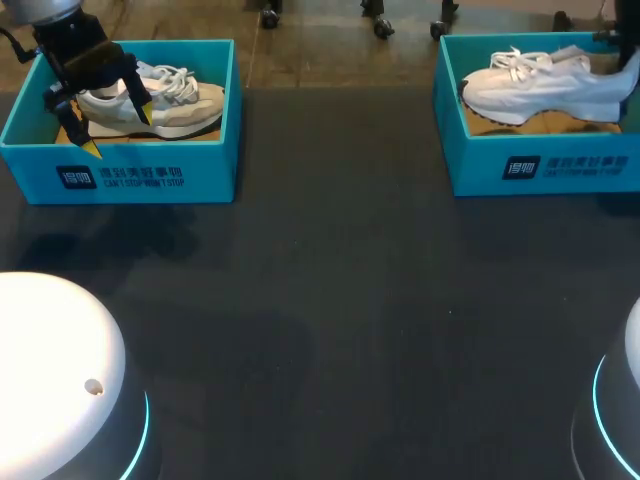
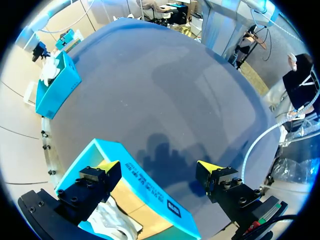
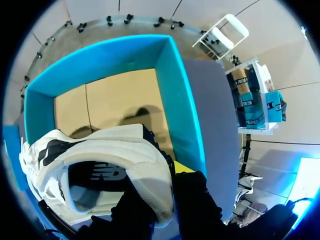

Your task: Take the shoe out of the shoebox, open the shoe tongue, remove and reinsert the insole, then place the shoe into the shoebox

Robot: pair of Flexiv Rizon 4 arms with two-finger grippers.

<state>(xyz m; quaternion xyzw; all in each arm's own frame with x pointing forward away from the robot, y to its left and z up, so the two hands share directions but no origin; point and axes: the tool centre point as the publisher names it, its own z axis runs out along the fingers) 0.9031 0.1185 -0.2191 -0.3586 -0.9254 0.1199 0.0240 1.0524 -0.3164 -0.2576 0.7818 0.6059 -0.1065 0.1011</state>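
dark table carrying two teal boxes at its far edge. the left shoebox holds a beige shoe. the left gripper hangs over it with fingers spread, both above the box's walls, gripping nothing. the right shoebox holds a white shoe, its heel collar pinched by the right gripper. risk, as judged: on lifting, the narrow heel pinch may let the toe swing, catch the wall and drag the box; a descending left finger may strike the wall.
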